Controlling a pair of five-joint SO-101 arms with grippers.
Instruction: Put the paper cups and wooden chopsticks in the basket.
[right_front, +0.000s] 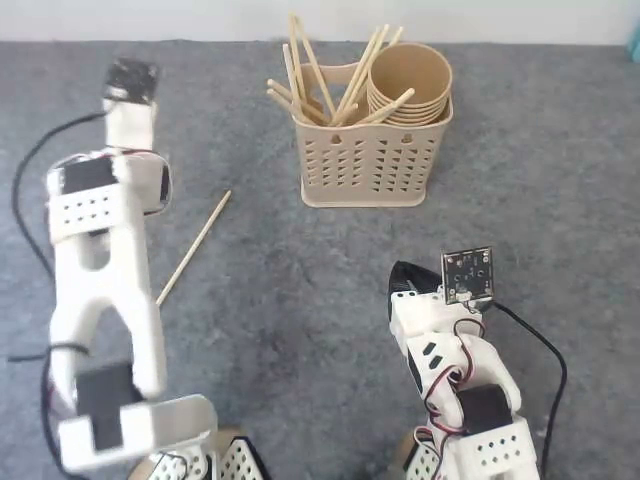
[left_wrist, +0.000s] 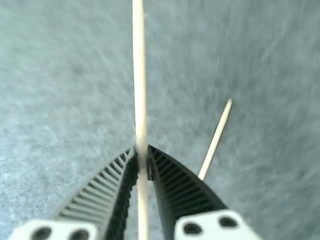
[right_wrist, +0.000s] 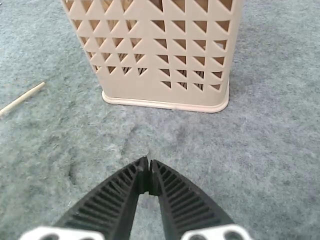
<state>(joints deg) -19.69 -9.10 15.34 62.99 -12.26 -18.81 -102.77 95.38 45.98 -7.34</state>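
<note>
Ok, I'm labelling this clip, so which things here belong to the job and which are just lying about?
Job: basket; paper cups stacked in it; chopsticks standing in it; held chopstick clamped in the left pincer; loose chopstick on the grey mat.
Lying about: grey mat; black cable by the right arm; right pincer, shut, empty.

Grey felt table cover (right_front: 300, 330), pale wall (right_front: 150, 18) behind

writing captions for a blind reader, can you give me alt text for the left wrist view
The left end effector is shut on a wooden chopstick that runs straight out ahead of it. A second chopstick lies apart from it on the grey table covering.
</note>
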